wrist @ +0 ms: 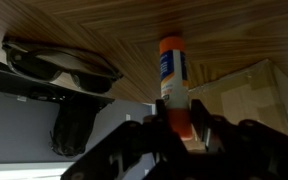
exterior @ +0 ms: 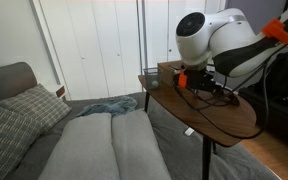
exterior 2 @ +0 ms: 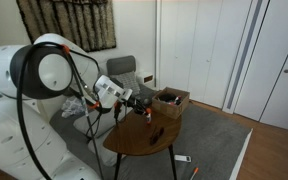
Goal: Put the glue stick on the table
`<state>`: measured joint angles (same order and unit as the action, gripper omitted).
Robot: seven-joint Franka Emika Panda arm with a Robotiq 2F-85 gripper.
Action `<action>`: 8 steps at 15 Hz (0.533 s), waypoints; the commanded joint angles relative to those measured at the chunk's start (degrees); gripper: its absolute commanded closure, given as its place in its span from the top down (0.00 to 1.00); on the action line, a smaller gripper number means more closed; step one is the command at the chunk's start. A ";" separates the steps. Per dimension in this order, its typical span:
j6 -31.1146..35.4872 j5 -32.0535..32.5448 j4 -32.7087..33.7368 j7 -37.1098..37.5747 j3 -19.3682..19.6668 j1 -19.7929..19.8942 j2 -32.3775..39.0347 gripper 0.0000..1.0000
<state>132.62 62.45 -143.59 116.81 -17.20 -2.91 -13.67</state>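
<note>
wrist view: glue stick (wrist: 173,75) (gripped) beside dark lump (wrist: 59,65).

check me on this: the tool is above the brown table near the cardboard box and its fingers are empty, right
Not quite. The tool is not empty: the wrist view shows it shut on the glue stick, orange cap pointing away from the fingers. The rest holds: in an exterior view it is above the brown table, near the cardboard box.
</note>
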 commanded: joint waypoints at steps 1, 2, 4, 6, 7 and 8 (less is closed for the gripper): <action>-1.95 2.10 1.13 2.38 1.55 -2.13 0.90 0.62; -2.18 2.00 1.15 2.34 1.72 -2.29 0.59 0.68; -2.36 1.81 1.27 2.25 2.11 -2.58 -0.10 0.83; -2.13 1.45 1.41 2.00 2.58 -2.81 -1.21 0.97; -1.99 1.32 1.48 1.92 2.84 -2.87 -2.08 1.00; -1.58 0.99 1.48 1.73 3.24 -2.89 -3.34 1.00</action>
<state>131.45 62.45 -142.16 116.98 -15.52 -4.28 -14.07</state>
